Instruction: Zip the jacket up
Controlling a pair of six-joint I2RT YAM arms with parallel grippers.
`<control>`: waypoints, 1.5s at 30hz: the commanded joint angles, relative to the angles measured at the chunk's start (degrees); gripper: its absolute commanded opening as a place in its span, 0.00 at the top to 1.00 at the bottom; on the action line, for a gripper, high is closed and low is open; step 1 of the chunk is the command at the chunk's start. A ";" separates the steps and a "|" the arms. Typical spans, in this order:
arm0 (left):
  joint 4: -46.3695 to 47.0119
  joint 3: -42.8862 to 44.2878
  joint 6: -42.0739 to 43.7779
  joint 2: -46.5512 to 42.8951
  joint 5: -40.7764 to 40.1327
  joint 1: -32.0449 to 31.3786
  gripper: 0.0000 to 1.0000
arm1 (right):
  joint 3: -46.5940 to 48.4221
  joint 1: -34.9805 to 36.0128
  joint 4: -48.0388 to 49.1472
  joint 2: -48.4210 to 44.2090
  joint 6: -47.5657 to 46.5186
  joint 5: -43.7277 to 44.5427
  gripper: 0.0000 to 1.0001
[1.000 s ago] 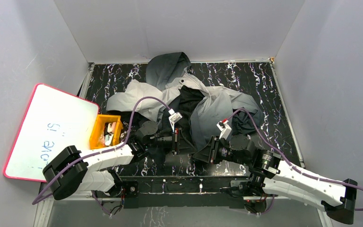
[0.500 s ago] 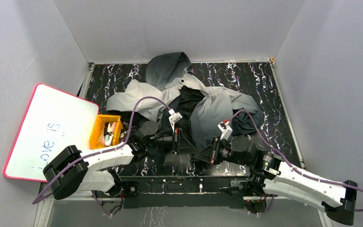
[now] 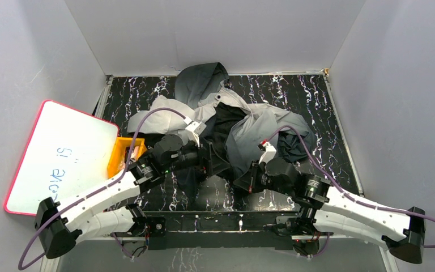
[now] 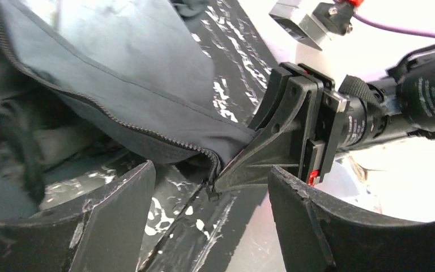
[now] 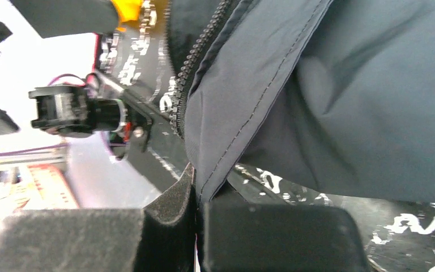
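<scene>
The jacket [image 3: 243, 122] lies crumpled in the middle of the table, light grey with a dark lining. Its front edge with the zipper teeth [image 4: 119, 122] runs down to a zipper end [image 4: 212, 177] near the table's front. My right gripper [image 5: 198, 198] is shut on the jacket's hem beside that zipper end; in the top view this right gripper [image 3: 242, 182] sits at the jacket's near edge. My left gripper [image 4: 209, 195] is open, its fingers [image 4: 119, 209] spread either side of the zipper end and holding nothing. From above, the left gripper [image 3: 212, 161] points right over the dark lining.
An orange bin [image 3: 126, 154] with small items stands left of the left arm. A pink-rimmed whiteboard [image 3: 62, 153] leans at the far left. The black marbled table [image 3: 294, 96] is boxed in by grey walls.
My left gripper has gone from shut to open, and its arm has lifted and swung back and left. The right gripper has closed fully on the hem and moved slightly down.
</scene>
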 commanded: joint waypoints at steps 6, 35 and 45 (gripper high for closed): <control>-40.24 12.23 2.84 -2.51 -27.51 0.55 0.26 | 5.87 -6.50 -5.58 9.86 -10.53 5.03 1.00; -37.64 20.78 5.13 26.54 -36.19 7.21 1.00 | 0.67 -12.86 -3.62 4.55 -10.18 -1.83 1.00; -42.21 37.63 6.59 39.71 -45.28 9.24 1.00 | 1.70 -13.01 -5.13 6.10 -10.78 2.53 1.00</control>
